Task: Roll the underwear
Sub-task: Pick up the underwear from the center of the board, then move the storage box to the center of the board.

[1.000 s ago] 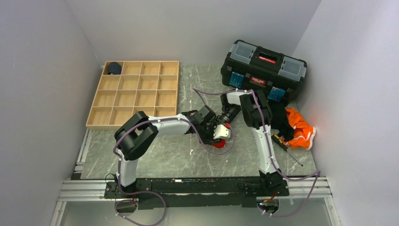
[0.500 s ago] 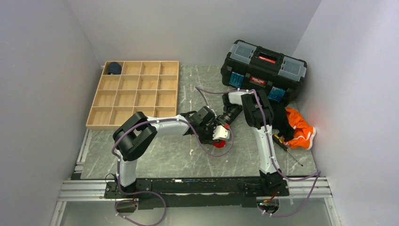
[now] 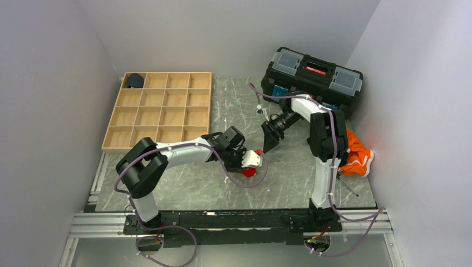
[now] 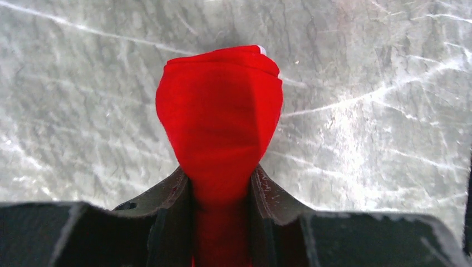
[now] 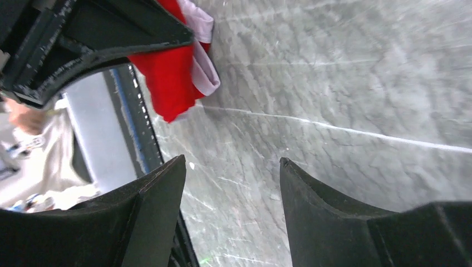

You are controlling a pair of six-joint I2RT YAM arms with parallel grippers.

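The small bright red fabric underwear (image 4: pixel 220 111), rolled into a bundle, is pinched by the left end effector (image 4: pixel 221 186) over the grey marbled worktop (image 3: pixel 189 186). The right end effector (image 5: pixel 232 162) has been spread and drawn back, empty, so the rolling is judged practically finished.

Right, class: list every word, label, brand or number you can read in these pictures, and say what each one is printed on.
Red label on the lid of the black toolbox: white lettering, too small and blurred to read.
No other writing shows: none on the wooden tray and none on the underwear.
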